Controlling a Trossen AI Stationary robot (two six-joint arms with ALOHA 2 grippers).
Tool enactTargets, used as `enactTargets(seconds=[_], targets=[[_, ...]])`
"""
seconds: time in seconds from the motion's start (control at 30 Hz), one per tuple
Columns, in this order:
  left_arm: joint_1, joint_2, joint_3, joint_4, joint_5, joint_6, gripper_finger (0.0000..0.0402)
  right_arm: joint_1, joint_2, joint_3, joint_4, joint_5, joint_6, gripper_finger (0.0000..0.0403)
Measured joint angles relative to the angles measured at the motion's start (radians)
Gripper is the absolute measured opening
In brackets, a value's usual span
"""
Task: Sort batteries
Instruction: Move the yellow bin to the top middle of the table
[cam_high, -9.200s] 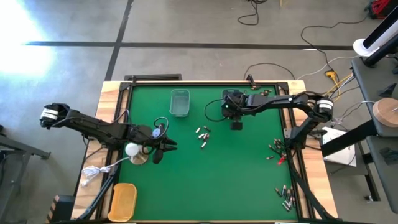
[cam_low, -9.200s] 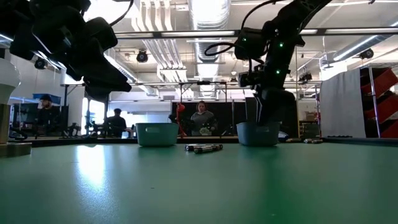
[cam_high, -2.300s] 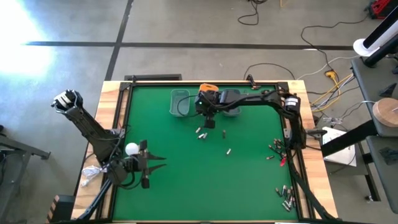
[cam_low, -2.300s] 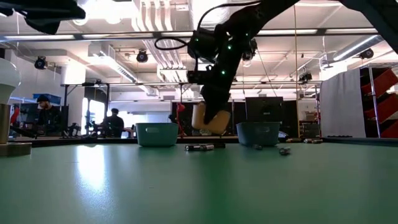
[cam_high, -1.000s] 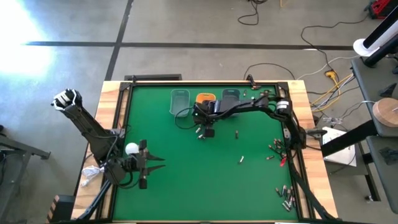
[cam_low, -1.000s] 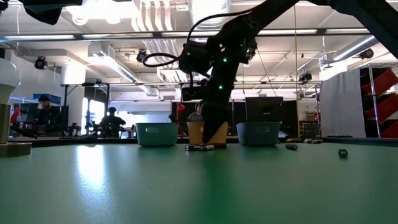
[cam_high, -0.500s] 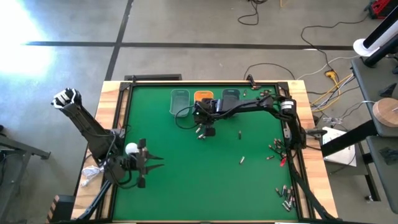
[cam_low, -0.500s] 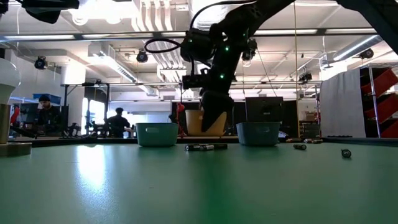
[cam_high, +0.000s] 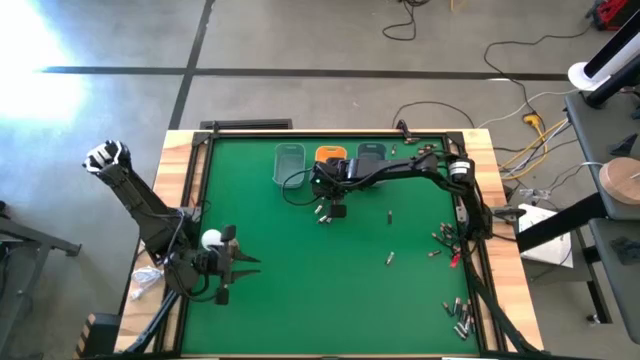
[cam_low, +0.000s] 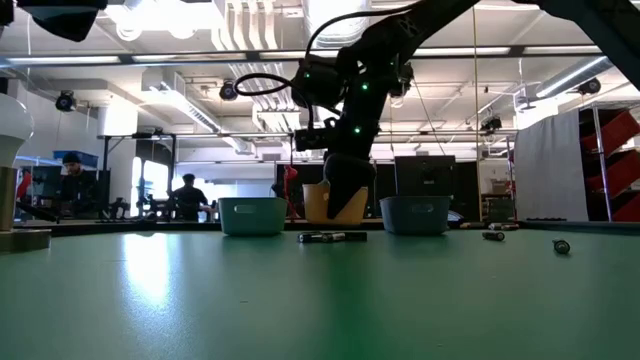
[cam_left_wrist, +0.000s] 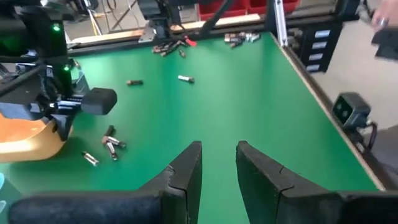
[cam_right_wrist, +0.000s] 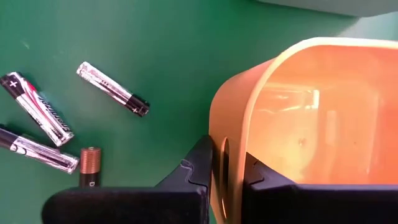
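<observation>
My right gripper (cam_right_wrist: 222, 158) is shut on an orange tray (cam_high: 330, 153), which is at the far middle between a clear tray (cam_high: 289, 165) and a blue-grey tray (cam_high: 371, 152). Several batteries (cam_right_wrist: 112, 89) lie on the green mat just beside it, also seen from above as a battery cluster (cam_high: 322, 213). Two single batteries (cam_high: 389, 214) lie farther right. My left gripper (cam_left_wrist: 219, 163) hovers open at the near left, with nothing between its fingers. My right gripper holds the orange tray by its wall (cam_right_wrist: 219, 140), near a rounded corner. One finger (cam_right_wrist: 198, 167) is outside the wall and the other (cam_right_wrist: 258, 177) inside. The fingers come from above, slanting down. In the low view the tray (cam_low: 322, 205) hangs a little above the mat, opening up.
A white ball on a round base (cam_high: 211, 239) stands beside my left gripper. More batteries lie along the right edge (cam_high: 442, 238) and at the near right corner (cam_high: 460, 316). Red and black clips with wires lie at the right edge (cam_high: 452, 257). The mat's near middle is bare.
My right gripper has come down a little with the orange tray, whose bottom now stands lower against the neighbouring trays. One loose battery has rolled slightly toward the table's right edge. My left gripper has risen and moved sideways.
</observation>
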Motion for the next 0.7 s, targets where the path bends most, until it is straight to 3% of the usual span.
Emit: enactTargets(seconds=[0.17,0.7], targets=[[0.0,0.019,0.017,0.003,-0.019,0.005,0.008,-0.024,0.0,-0.001,0.004,-0.05,-0.005,0.0013],[-0.009,0.024,0.044,-0.006,-0.021,0.001,0.008,-0.033,0.0,-0.004,0.026,-0.057,-0.015,0.0013]])
